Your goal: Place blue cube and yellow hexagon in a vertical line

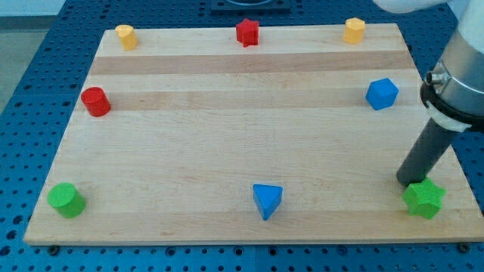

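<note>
My tip point(407, 182) rests on the wooden board point(227, 143) at the view's lower right, just beside and seemingly touching the green star block point(424, 199); being a bare rod, it grasps nothing. The blue cube point(382, 94) sits near the board's right edge, above my tip and apart from it. Two yellow blocks, either possibly the hexagon, lie along the top edge: one at the left corner point(126, 36), one toward the right point(354, 30).

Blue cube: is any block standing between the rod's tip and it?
No. My tip is beside the green star at the view's bottom right. The blue cube sits above it, with only bare board between them.
</note>
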### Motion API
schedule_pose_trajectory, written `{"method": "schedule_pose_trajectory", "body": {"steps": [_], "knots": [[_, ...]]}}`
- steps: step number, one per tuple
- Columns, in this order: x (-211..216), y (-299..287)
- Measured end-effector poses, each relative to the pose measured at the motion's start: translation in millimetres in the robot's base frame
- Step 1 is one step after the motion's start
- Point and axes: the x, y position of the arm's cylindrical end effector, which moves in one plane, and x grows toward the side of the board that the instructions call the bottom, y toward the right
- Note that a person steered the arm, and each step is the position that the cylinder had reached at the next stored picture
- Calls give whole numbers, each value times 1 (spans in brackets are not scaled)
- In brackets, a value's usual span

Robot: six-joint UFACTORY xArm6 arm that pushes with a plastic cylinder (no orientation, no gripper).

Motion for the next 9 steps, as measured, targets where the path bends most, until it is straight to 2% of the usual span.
{"method": "schedule_pose_trajectory", "body": {"steps": [2,4,5,6,9], "knots": [[-15,-13],[-105,-75],[-159,-89],[-191,-86],[-178,-20]]}}
